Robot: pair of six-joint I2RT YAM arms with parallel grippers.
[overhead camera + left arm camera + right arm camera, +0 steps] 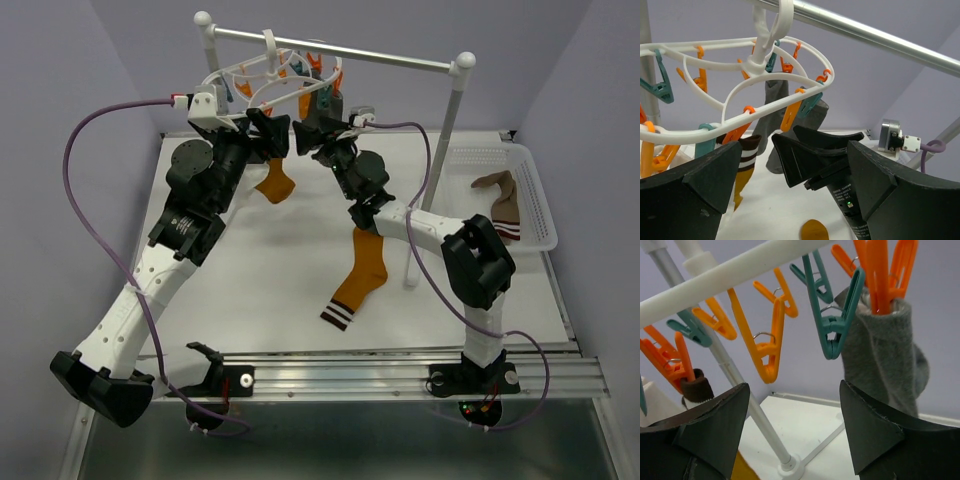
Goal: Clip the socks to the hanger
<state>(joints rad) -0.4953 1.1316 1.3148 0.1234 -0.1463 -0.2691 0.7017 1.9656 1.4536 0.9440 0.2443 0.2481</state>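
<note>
The right gripper (795,385) has its fingers spread wide with nothing between them. It points up at a free teal clip (832,335) and a free orange clip (767,352), with the hung grey sock (885,355) just to one side. Facing it, the left gripper (795,145) is also fully spread and empty under the hanger (761,47), which hangs from the rail (400,58). Both hands are up at the clips. The nearest loose sock, the mustard sock (362,272), lies flat on the table (260,270), down and back toward the bases. Its long axis runs near to far, with the striped cuff nearest. It sits right under the right forearm, so the right arm looks better placed. A brown sock (503,200) waits in the basket (545,215).
</note>
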